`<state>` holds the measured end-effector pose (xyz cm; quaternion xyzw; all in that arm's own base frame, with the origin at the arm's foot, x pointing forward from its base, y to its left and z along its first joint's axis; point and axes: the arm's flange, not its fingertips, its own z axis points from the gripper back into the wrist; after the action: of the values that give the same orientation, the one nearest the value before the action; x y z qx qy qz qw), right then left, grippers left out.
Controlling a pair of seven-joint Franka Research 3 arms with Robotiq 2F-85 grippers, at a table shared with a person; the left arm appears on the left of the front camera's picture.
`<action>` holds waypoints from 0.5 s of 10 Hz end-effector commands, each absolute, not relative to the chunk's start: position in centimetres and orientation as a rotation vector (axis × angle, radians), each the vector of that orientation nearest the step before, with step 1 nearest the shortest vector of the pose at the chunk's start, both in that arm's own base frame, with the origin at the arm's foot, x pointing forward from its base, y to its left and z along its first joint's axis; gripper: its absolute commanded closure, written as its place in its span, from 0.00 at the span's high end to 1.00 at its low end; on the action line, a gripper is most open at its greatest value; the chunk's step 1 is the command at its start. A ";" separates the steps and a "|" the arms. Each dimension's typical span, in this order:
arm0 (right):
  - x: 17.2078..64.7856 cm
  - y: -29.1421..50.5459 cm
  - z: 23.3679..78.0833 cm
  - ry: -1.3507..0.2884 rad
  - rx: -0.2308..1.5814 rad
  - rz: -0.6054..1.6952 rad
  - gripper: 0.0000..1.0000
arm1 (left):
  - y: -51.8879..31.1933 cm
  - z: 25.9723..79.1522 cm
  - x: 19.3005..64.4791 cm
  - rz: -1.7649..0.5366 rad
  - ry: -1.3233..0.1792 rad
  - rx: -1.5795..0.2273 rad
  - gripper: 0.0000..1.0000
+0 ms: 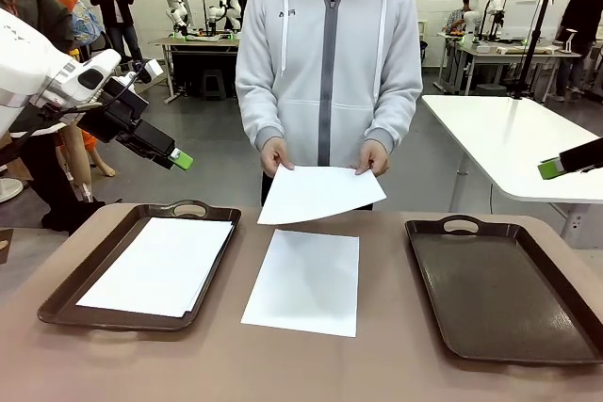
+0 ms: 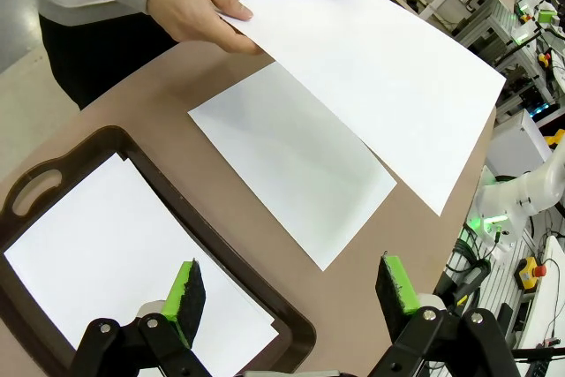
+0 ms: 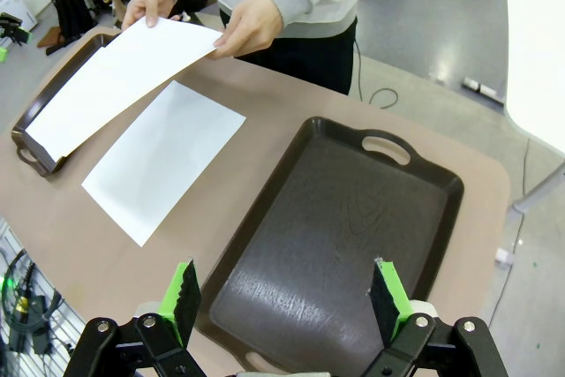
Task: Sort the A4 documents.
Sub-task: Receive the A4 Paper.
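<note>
Hanging above the left tray [image 1: 57, 300], the left gripper [image 2: 291, 287] is being held with its jaws spread wide and nothing between them. Inside that tray, a small stack of white sheets [image 1: 160, 265] is being kept flat, its edges slightly offset. Just right of the tray, on the bare table [image 1: 377, 364], a loose sheet [image 1: 306, 281] is lying flat between the two trays, its long axis running from the robot's side toward the person. Above its far end, another sheet [image 1: 316, 193] is being held by the person's hands [image 1: 276, 155], one at each far corner, tilted and apart from the table. Farther right, the right tray [image 1: 509, 298] is lying bare. Over it the right gripper [image 3: 287, 296] is being held, jaws likewise spread and empty. The loose sheet is being judged the likeliest to be handled next: it is lying just beyond the left tray's inner rim from the left jaws and well apart from the right ones, so the left arm is being taken as the nearer.
</note>
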<state>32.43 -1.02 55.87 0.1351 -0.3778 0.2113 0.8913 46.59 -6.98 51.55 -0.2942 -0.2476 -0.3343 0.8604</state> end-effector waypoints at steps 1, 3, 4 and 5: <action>32.5 -1.0 55.7 -0.784 0.301 0.443 1.00 | -6.9 51.7 46.6 -0.699 -0.526 -0.614 1.00; 32.5 -1.0 55.7 -0.784 0.301 0.443 1.00 | -6.9 51.7 46.6 -0.699 -0.526 -0.614 1.00; 32.5 -1.0 55.7 -0.784 0.301 0.443 1.00 | -6.9 51.7 46.6 -0.699 -0.526 -0.614 1.00; 32.5 -1.0 55.7 -0.784 0.301 0.443 1.00 | -6.9 51.7 46.6 -0.699 -0.526 -0.614 1.00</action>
<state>32.43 -1.02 55.87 0.1351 -0.3778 0.2113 0.8913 46.59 -6.98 51.55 -0.2942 -0.2476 -0.3343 0.8604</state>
